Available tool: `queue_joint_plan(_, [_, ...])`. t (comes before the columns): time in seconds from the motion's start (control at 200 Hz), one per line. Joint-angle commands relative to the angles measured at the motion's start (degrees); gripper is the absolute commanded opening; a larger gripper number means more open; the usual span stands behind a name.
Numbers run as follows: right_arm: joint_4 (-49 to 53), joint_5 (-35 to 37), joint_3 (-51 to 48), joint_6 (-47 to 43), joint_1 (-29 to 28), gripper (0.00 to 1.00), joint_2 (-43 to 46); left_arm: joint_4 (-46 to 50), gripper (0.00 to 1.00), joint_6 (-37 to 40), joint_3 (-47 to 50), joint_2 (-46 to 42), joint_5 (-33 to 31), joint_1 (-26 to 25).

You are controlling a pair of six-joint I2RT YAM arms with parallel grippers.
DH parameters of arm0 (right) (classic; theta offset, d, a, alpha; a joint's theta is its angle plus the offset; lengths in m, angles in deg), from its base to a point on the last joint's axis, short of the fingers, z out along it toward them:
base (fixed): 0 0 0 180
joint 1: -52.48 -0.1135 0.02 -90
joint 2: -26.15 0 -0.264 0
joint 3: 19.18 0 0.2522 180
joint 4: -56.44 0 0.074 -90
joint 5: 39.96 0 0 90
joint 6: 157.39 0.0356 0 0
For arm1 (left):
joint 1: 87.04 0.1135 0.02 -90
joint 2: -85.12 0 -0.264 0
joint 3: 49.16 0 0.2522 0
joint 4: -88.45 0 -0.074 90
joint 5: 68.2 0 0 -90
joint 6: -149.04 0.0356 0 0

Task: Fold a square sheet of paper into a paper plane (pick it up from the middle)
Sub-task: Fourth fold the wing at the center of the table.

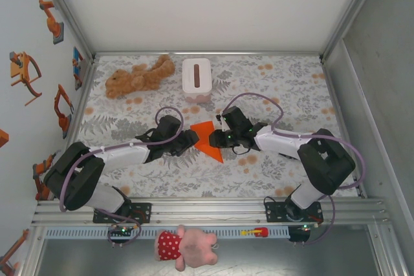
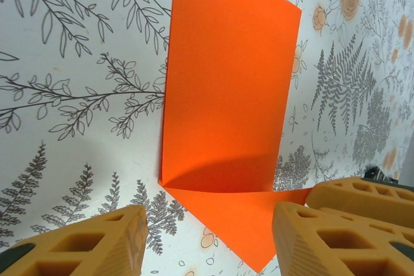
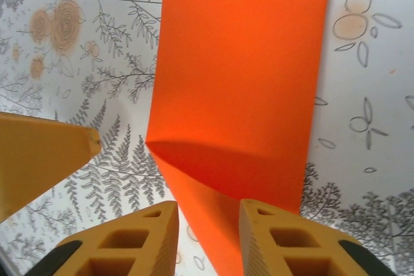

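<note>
The square sheet of paper (image 1: 210, 139), bright orange, lies mid-table between my two grippers. It is creased: one pointed flap (image 2: 226, 88) stands up from a fold line and the broad part lies flat on the cloth. My left gripper (image 2: 210, 244) is open, its fingers (image 2: 97, 244) either side of the pointed part without touching it. My right gripper (image 3: 207, 244) is open by a narrower gap, and the paper's lower edge (image 3: 213, 224) runs between its fingers (image 3: 291, 244). In the top view the left gripper (image 1: 193, 137) and right gripper (image 1: 220, 135) face each other across the paper.
A white tissue box (image 1: 196, 79) stands behind the paper, and a brown teddy bear (image 1: 139, 77) lies at the back left. A pink plush toy (image 1: 187, 247) sits below the front rail. Walls close in the floral cloth (image 1: 284, 88) on both sides.
</note>
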Motion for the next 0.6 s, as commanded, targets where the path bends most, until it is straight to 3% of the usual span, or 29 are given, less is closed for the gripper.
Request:
queue_joint_plan(0.0, [0.0,2.6,0.2,-1.2,0.4,0.32,0.2,-1.1,0.55,-0.8,0.2,0.4,0.6,0.3])
queue_joint_plan(0.596, [-1.6,1.7,-0.6,-1.3,0.5,0.35,-1.0,-1.6,0.60,-0.9,0.4,1.2,0.9,0.3])
